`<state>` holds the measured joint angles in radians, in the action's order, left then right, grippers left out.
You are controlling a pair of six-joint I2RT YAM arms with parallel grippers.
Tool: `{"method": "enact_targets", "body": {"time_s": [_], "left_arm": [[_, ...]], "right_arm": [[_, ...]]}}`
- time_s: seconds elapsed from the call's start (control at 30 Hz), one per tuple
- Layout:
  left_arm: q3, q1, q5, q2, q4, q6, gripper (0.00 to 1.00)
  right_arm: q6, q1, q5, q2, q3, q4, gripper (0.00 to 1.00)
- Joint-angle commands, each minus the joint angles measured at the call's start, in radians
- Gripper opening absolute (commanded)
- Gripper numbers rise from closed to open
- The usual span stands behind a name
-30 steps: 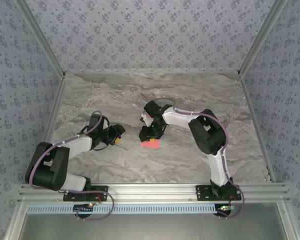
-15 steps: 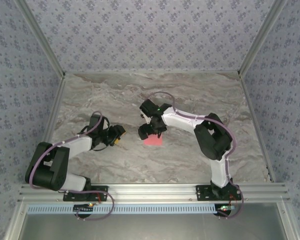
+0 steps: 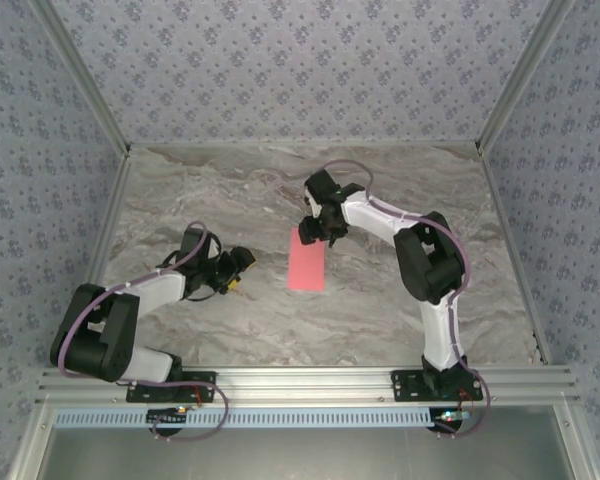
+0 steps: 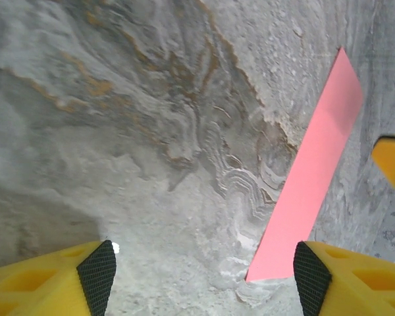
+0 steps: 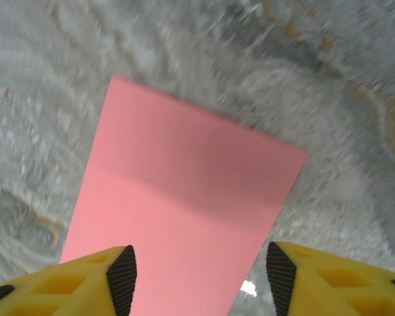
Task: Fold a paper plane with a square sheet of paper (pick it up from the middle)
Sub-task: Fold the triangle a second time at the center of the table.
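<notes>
Drawn back toward the papered far wall (image 3: 280, 70), the right claw (image 5: 201, 276) stands apart over pink paper (image 3: 307, 258) lying flat on the marble table (image 3: 400, 180); left claw (image 4: 204, 276) gapes too.

pink paper (image 3: 307, 262) flat on marble table (image 3: 210, 190)
</notes>
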<state>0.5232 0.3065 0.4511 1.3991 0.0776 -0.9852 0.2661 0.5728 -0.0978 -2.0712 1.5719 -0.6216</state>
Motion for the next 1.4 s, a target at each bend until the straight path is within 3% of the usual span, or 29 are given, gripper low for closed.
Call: {"method": "enact_targets", "body": {"time_s": [0.0,0.3,0.5,0.7,0.87,1.03,1.2,1.37], "left_arm": [[0.049,0.036,0.018,0.011,0.012,-0.001,0.75],[0.106,0.121,0.022,0.069,0.044,-0.026,0.76],[0.132,0.158,0.029,0.108,0.052,-0.027,0.75],[0.154,0.225,0.022,0.141,0.059,-0.046,0.72],[0.181,0.268,0.017,0.201,0.066,-0.066,0.66],[0.218,0.307,0.017,0.249,0.072,-0.088,0.53],[0.267,0.335,-0.016,0.278,-0.028,-0.081,0.50],[0.339,0.358,-0.094,0.294,-0.230,-0.058,0.50]], "right_arm": [[0.018,-0.006,-0.044,-0.061,0.043,0.005,0.56],[0.025,-0.030,-0.052,-0.137,0.081,-0.026,0.52],[0.083,-0.052,-0.057,-0.146,0.021,-0.032,0.50],[0.157,-0.076,-0.052,-0.142,-0.061,-0.015,0.41],[0.171,-0.085,-0.077,-0.133,-0.098,0.011,0.40],[0.171,-0.086,-0.085,-0.136,-0.099,0.010,0.39],[0.171,-0.087,-0.083,-0.136,-0.111,0.011,0.39],[0.170,-0.086,-0.076,-0.134,-0.113,0.006,0.38]]}}
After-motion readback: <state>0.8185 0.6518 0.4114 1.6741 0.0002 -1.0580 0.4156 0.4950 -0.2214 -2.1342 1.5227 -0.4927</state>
